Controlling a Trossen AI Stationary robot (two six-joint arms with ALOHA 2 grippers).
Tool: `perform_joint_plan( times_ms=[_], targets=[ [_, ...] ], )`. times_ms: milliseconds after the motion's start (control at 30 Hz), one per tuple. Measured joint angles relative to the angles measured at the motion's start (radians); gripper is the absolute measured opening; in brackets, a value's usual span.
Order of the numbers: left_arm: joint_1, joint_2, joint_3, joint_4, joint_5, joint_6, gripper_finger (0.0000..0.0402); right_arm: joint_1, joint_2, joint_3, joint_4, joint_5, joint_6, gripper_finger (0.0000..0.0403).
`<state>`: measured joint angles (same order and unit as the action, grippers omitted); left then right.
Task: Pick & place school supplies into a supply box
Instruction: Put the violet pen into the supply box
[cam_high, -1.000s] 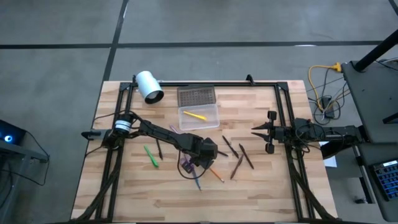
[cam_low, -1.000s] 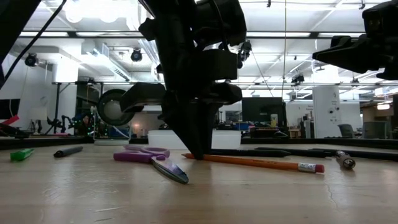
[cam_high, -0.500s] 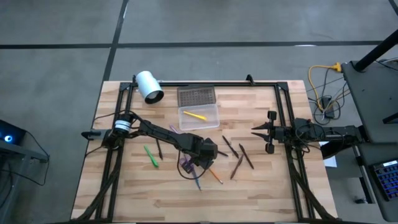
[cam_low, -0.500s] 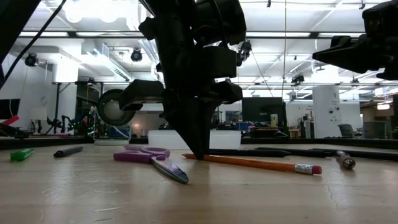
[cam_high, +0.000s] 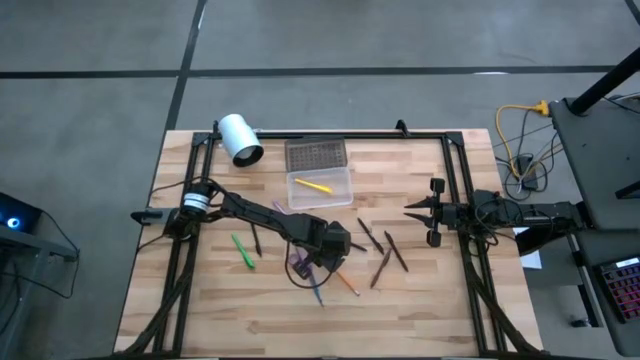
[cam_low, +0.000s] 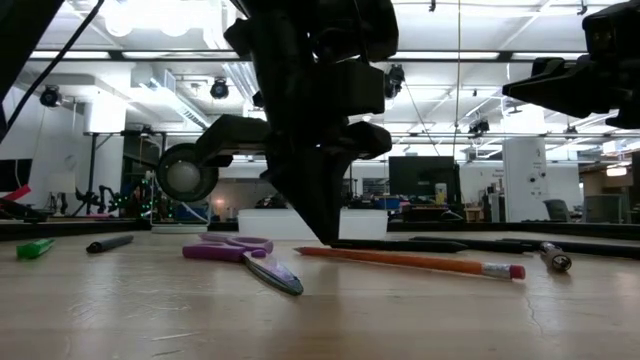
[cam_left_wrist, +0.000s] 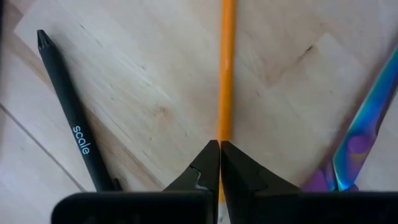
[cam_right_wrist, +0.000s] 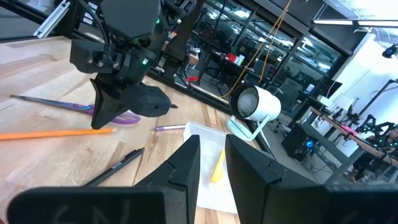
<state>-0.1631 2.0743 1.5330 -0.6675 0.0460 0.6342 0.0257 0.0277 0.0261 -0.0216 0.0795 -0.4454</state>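
Observation:
My left gripper (cam_high: 338, 266) points steeply down at mid-table, shut just above the orange pencil (cam_high: 349, 284). The pencil lies slanted toward the near edge, its eraser end (cam_low: 508, 270) on the wood. Purple scissors (cam_high: 300, 264) lie just left of it, their blue blade nearer the front. The supply box (cam_high: 322, 196) sits open at the far middle with a yellow pencil (cam_high: 315, 185) inside, its dotted lid (cam_high: 316, 154) behind it. My right gripper (cam_high: 408, 210) waits open and level at the right rail. My left gripper has its two fingertips shut just above the orange pencil near its pointed end (cam_left_wrist: 222, 127). The fingers come slanting down from above and are closed above the shaft. The pencil runs away from the fingers and lies flat on the table.
A green pen (cam_high: 243, 250) and a black pen (cam_high: 255, 238) lie left of the gripper. Several dark pens (cam_high: 383, 252) lie to its right, and a black pen marked "scale" (cam_left_wrist: 71, 118) is close beside the pencil. A white cylinder (cam_high: 240, 138) stands at the far left corner.
My left gripper has shut its fingers above the pencil's pointed end and risen slightly. The pencil has shifted a little, its eraser end sliding slightly along the table.

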Motion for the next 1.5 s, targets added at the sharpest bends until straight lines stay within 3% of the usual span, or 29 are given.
perform_joint_plan(
  times_ms=[733,1100,1500],
  targets=[
    [-0.041,-0.001,0.005,-0.012,-0.003,-0.023,0.0002,0.0,0.0,0.0,0.0,0.0,0.0,0.0068],
    [-0.04,-0.002,0.017,-0.038,-0.03,-0.071,0.0084,0.0,0.0,0.0,0.0,0.0,0.0,0.0068],
    [-0.039,-0.002,0.016,-0.106,-0.09,-0.043,0.0091,0.0,0.0,0.0,0.0,0.0,0.0,0.0068]
  ],
)
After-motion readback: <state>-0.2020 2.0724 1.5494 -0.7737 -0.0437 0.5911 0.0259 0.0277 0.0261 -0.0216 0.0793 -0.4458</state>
